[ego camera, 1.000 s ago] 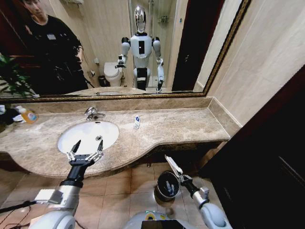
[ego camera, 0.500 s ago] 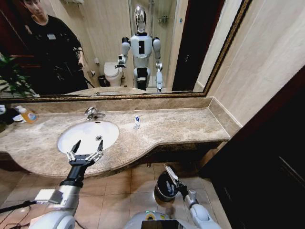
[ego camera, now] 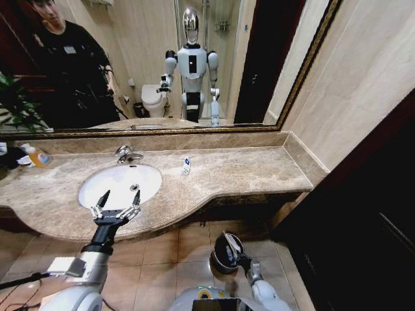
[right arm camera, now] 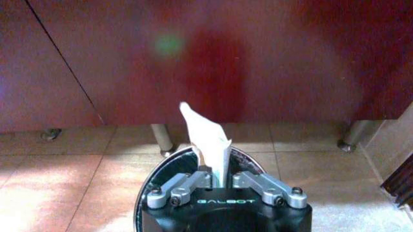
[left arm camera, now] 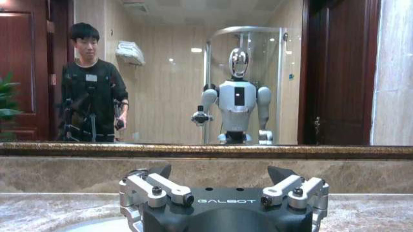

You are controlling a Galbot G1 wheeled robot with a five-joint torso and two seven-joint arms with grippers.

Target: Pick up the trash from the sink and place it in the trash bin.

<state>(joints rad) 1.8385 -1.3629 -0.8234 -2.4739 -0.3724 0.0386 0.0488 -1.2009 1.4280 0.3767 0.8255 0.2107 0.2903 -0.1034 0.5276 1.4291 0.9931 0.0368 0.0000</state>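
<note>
Presently, findings as follows.

Right gripper [right arm camera: 217,180]: clamped on a flat white packet [right arm camera: 208,140], which stands up from between the fingers. In the head view it sits low, at the floor, directly over the bin [ego camera: 227,253].

Bin: round, black, shiny metal rim [right arm camera: 246,157]; it stands on tan floor tile, below the counter's front edge. The rim shows on both sides of the gripper body.

Room around bin: open tile on both sides. Two metal legs [right arm camera: 161,137] rise from the floor just behind it, beneath a dark red panel.

Left gripper [ego camera: 115,207]: fingers spread apart, holding nothing, hovering over the near rim of the sink [ego camera: 91,183]. In the left wrist view both fingers [left arm camera: 158,186] stand wide, with the marble backsplash and the mirror ahead.

Sink: white oval basin, chrome faucet [ego camera: 126,153] at its far edge. Nothing lies inside.

Counter [ego camera: 246,170]: beige marble, curved front, nearly bare to the right of the sink. A small clear bottle with blue label [ego camera: 186,165] lies on it, beside the basin and apart from it.

Far left: orange soap bottle [ego camera: 37,155] by the backsplash, well apart from the gripper.

Right: dark door, close beside the bin.
</note>
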